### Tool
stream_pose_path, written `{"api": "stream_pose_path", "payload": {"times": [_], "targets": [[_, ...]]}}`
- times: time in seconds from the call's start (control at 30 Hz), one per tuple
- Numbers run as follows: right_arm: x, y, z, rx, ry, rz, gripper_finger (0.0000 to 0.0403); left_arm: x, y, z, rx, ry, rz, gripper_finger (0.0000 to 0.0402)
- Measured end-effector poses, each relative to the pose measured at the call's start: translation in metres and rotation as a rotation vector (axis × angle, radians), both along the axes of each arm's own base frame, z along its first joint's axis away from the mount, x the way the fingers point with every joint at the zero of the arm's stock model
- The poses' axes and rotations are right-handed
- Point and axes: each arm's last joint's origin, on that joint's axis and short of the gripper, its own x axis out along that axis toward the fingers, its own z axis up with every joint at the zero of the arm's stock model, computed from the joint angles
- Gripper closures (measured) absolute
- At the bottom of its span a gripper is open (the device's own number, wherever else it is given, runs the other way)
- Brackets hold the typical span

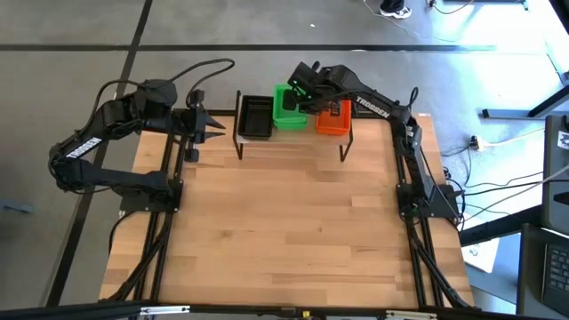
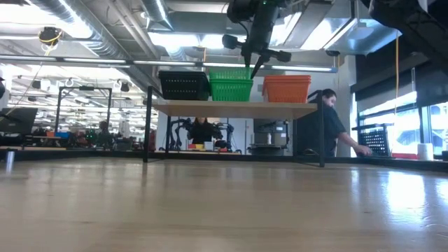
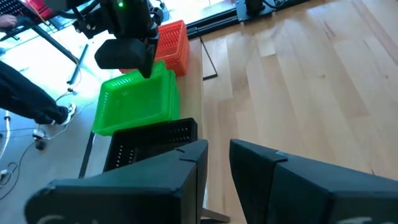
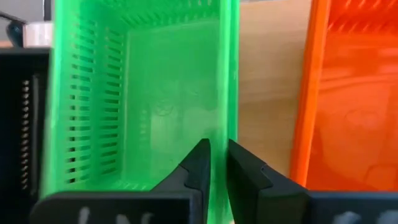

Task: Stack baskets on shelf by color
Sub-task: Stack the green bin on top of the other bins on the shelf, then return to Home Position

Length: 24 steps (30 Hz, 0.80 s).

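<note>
The shelf [image 1: 293,144] [image 2: 238,108] stands at the table's far edge. On its plank sit a black basket [image 1: 256,116] [image 2: 183,85], a nested green stack [image 1: 286,116] [image 2: 231,87] and an orange basket [image 1: 334,123] [image 2: 285,87], side by side. My right gripper [image 1: 300,93] [image 4: 217,165] is over the green stack [image 4: 143,93], at its wall facing the orange basket [image 4: 354,93]. My left gripper [image 1: 218,130] [image 3: 217,155] waits left of the shelf, slightly open, touching nothing. My right gripper holds the top green basket by its long side wall [image 4: 227,118], the one toward the orange basket. One finger [image 4: 200,163] is inside the basket and the other is outside. It comes from above, pointing down. The basket rests nested on the green stack on the shelf.
The wooden tabletop [image 1: 293,231] stretches wide in front of the shelf. A narrow strip of shelf plank [image 4: 267,81] shows between green and orange. A person [image 2: 329,126] stands in the room beyond the table.
</note>
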Motion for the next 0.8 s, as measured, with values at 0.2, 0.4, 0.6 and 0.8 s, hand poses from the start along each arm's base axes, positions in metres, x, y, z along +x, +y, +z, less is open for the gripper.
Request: {"api": "stream_pose_path", "payload": {"times": [0.2,0.4,0.6,0.8], "targets": [[-0.001,-0.003,0.0,-0.065,0.038,0.03,0.0361,0.0,0.0,0.0,-0.017,-0.005,0.009,0.0342],[-0.002,-0.002,0.002,-0.081,0.051,0.077,0.0361,0.0,0.0,0.0,-0.017,-0.004,0.012,0.0342],[-0.013,0.025,0.035,-0.193,0.027,0.16,0.0361,-0.002,0.002,0.0,-0.007,0.001,0.102,0.0342],[-0.025,0.062,0.07,-0.383,0.037,0.359,0.0361,-0.012,0.002,-0.001,-0.002,0.024,0.233,0.0342]]}}
